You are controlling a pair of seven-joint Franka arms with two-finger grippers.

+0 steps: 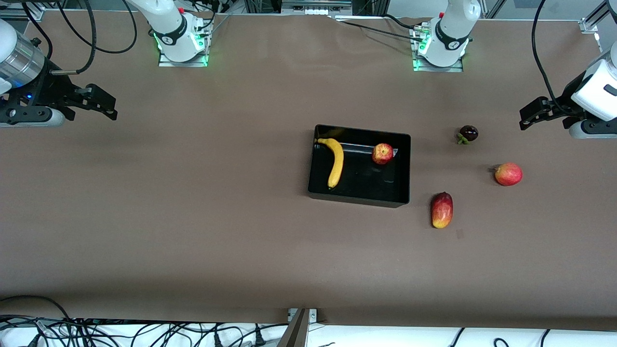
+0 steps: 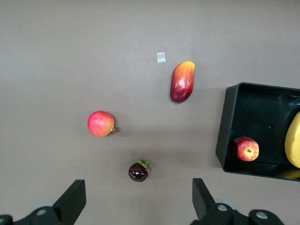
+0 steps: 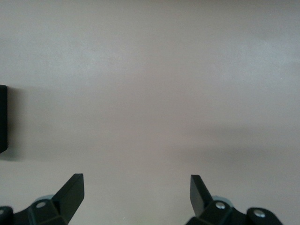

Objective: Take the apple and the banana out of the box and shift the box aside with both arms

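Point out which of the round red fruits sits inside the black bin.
The small apple with yellow patches, lying in the box beside the banana; the redder round fruit rests on the table.

The left wrist view cuts off the box (image 2: 243, 136) and banana (image 2: 293, 145); the right's shows one corner.

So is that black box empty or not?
Not empty: the black box holds a banana and a small apple.

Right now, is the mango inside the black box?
No, the mango lies on the table outside the black box, which holds the banana and apple.
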